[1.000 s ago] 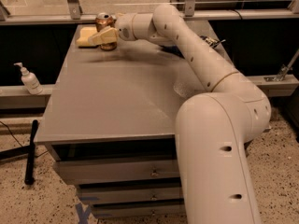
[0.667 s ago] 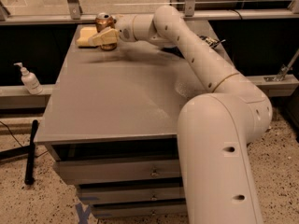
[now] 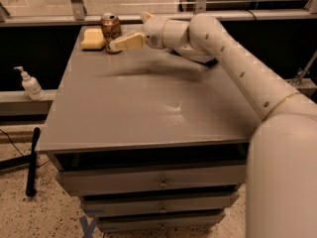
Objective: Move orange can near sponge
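1. While the can (image 3: pixel 110 29) stands upright at the far corner of the table (image 3: pixel 148 108), on the picture's left, the sponge (image 3: pixel 92 38) lies flat just beside it, nearer that left edge.
2. Can and sponge sit so close that no gap shows between them; whether they touch cannot be told.
3. The can's silver top faces up, and its coppery side is lit from the front.
4. The gripper (image 3: pixel 128 30) hangs low over the table just to the right of the can, pointing toward it.
5. Its fingers are spread apart: the near finger (image 3: pixel 127 42), pale yellow, crosses in front of the can's lower part, and the far one (image 3: pixel 145 16) shows only its tip, behind and to the right of the can.
6. Whether either finger presses on the can cannot be told.
7. The white arm (image 3: pixel 237 58) reaches from the lower right across the far side of the table to the gripper, throwing a blurred shadow on the grey top.
8. Below the table top are drawers (image 3: pixel 161 182) with small knobs.
9. A white pump bottle (image 3: pixel 31 85) stands on a ledge to the left of the table, well apart from the can.
10. A black stick (image 3: pixel 32 160) leans near the table's left front corner, its end on the speckled floor (image 3: pixel 20 212).
11. A blue tape mark (image 3: pixel 89 226) lies on the floor in front of the drawers.
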Motion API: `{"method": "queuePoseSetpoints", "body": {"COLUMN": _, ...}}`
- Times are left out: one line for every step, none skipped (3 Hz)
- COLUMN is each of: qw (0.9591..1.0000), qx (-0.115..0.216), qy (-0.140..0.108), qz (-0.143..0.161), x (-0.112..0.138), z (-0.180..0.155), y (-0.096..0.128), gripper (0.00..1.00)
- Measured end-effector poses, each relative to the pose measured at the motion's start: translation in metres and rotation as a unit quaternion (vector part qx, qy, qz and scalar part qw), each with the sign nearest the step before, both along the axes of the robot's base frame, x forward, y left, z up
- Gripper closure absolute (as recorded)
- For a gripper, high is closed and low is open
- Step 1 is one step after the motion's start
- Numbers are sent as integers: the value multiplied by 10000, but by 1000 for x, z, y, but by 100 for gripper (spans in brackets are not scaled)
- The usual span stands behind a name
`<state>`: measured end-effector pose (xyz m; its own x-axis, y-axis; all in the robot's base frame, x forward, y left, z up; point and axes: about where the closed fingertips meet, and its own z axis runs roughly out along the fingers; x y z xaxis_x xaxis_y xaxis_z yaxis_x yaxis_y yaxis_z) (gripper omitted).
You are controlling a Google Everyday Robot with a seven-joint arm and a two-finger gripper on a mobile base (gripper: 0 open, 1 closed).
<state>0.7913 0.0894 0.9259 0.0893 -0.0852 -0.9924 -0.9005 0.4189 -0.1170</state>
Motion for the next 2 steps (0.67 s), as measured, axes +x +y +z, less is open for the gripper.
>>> {"method": "queuePoseSetpoints", "body": {"qw": 9991, "qx": 81, "qy": -422, "qz": -42, "x": -45, "z": 16, "y": -42, "gripper": 0}}
{"method": "queuePoseSetpoints", "body": {"qw": 9956, "qx": -78, "qy": -875, "qz": -311, "x": -88, "z": 38, "y": -101, "gripper": 0}}
